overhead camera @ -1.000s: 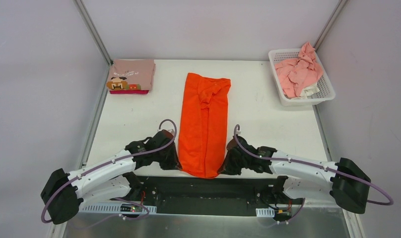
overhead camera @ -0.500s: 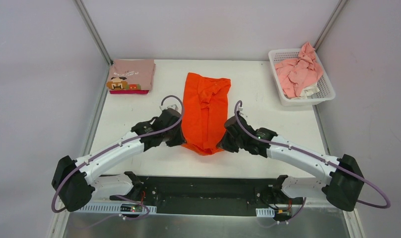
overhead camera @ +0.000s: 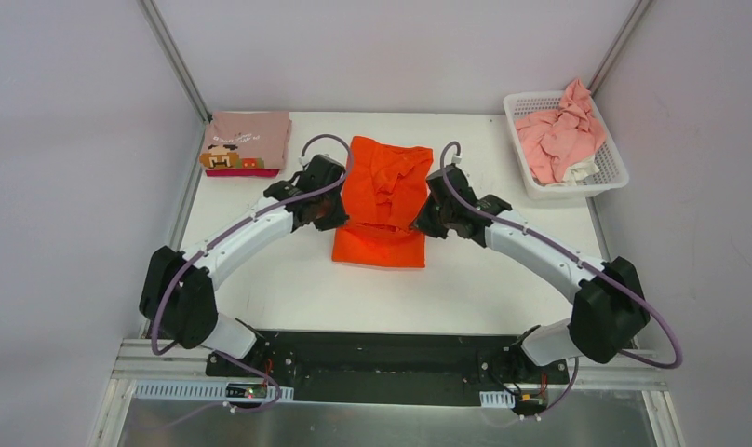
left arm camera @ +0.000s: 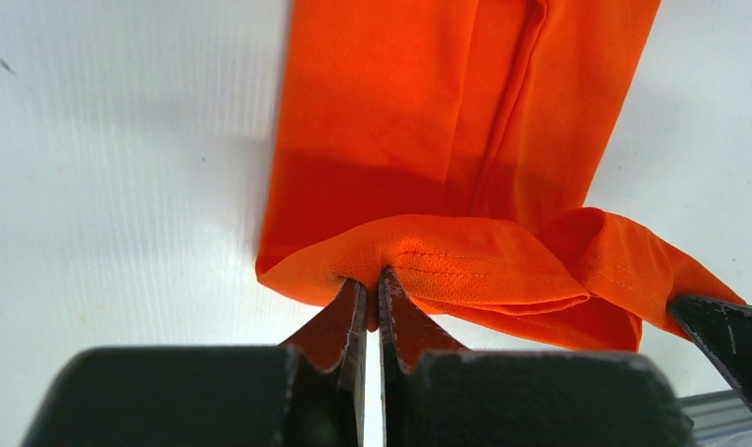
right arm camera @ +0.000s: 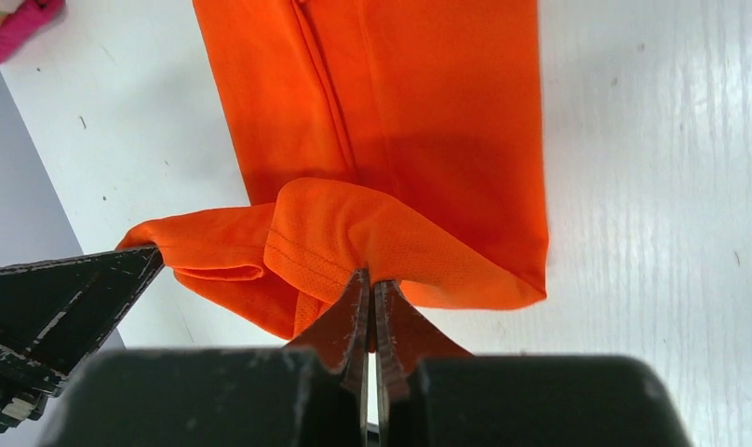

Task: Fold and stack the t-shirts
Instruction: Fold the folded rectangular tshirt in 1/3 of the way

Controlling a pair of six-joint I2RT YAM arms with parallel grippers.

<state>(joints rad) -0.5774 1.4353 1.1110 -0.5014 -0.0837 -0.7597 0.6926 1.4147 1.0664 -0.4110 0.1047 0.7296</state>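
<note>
My left pincer (left arm camera: 372,296) and right pincer (right arm camera: 368,293) each clench a hem corner of the orange shirt (overhead camera: 382,247), held level, I reckon, so it folds squarely in half.

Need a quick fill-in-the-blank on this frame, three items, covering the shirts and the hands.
1. The left hand and the right hand are each shut on the held t-shirt, whose colour is ____.
2. The basket holds crumpled t-shirts coloured ____.
3. The pixel-face t-shirt lies folded on the table, in its far ____ corner.
Missing words: orange; pink; left.
</note>
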